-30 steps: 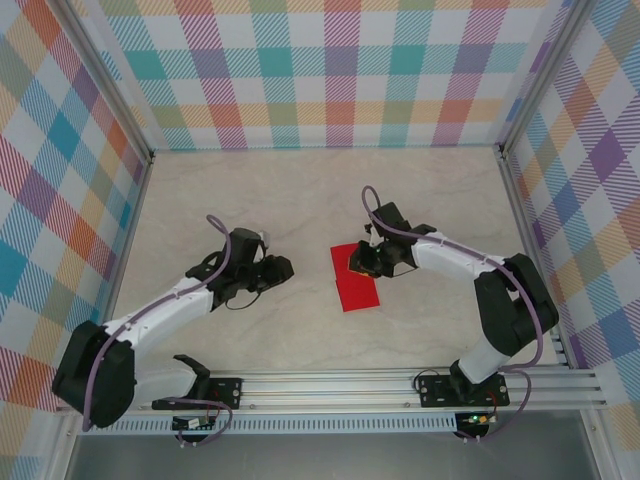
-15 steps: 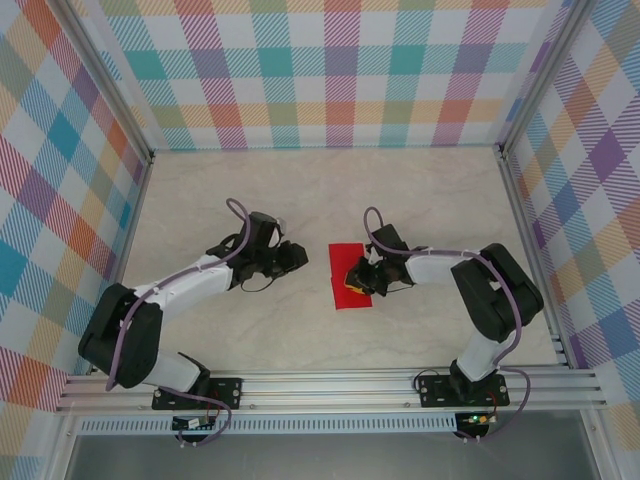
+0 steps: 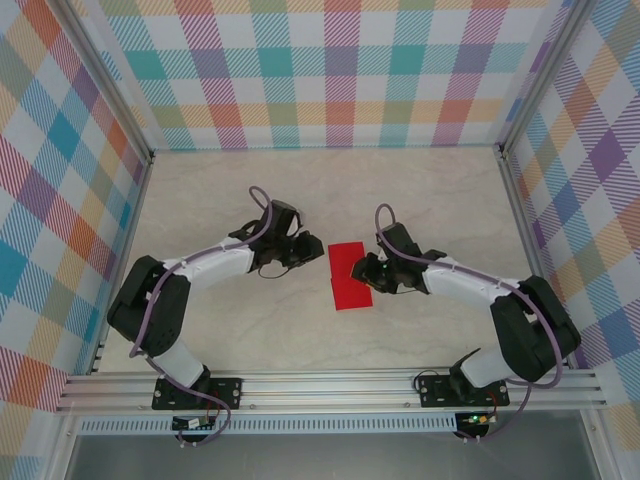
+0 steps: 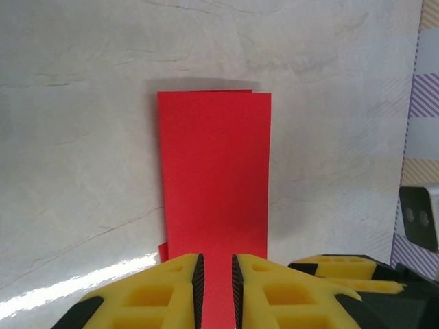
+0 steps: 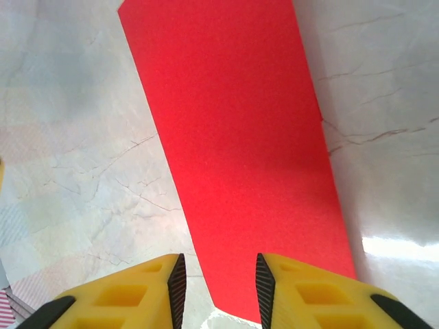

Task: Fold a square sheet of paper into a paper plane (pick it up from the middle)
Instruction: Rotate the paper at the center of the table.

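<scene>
The left tool (image 3: 308, 252) has swung right to the paper (image 3: 348, 275), jaws narrowed to a slit and gripping nothing, and the right tool (image 3: 362, 272) has released it, so it lies folded flat in the middle of the surface (image 3: 250, 200), likely ready for the next crease.

Top camera: fixed above and behind the arm bases, looking down on the whole table (image 3: 220, 200) from afar.
Left wrist camera: close and low, facing across the red paper (image 4: 214, 178).
Right wrist camera: closer still, facing the paper from the opposite side.
Shared by all three: the paper.
</scene>
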{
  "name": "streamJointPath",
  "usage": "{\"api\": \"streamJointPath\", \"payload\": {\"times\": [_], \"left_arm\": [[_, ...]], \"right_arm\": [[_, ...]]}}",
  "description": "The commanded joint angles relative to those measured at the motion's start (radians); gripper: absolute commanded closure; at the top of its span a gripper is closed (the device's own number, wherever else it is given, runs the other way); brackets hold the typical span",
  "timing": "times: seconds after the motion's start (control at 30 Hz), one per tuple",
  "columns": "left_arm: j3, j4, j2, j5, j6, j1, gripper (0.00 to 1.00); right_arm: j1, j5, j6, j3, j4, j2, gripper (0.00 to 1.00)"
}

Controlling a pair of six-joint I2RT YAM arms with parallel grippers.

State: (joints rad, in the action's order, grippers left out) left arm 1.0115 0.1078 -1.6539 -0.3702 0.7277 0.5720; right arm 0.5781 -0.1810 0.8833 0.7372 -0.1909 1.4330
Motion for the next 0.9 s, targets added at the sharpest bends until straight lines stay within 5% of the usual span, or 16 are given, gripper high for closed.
{"api": "streamJointPath", "payload": {"times": [0.0, 0.87], "left_arm": [[0.062, -0.007, -0.050, -0.021, -0.014, 0.035, 0.81], [0.252, 0.052, -0.303, -0.040, -0.055, 0.072, 0.86]], "right_arm": [[-0.015, 0.031, -0.028, -0.054, -0.057, -0.029, 0.64], [-0.075, -0.090, -0.042, -0.109, 0.003, -0.024, 0.57]]}}
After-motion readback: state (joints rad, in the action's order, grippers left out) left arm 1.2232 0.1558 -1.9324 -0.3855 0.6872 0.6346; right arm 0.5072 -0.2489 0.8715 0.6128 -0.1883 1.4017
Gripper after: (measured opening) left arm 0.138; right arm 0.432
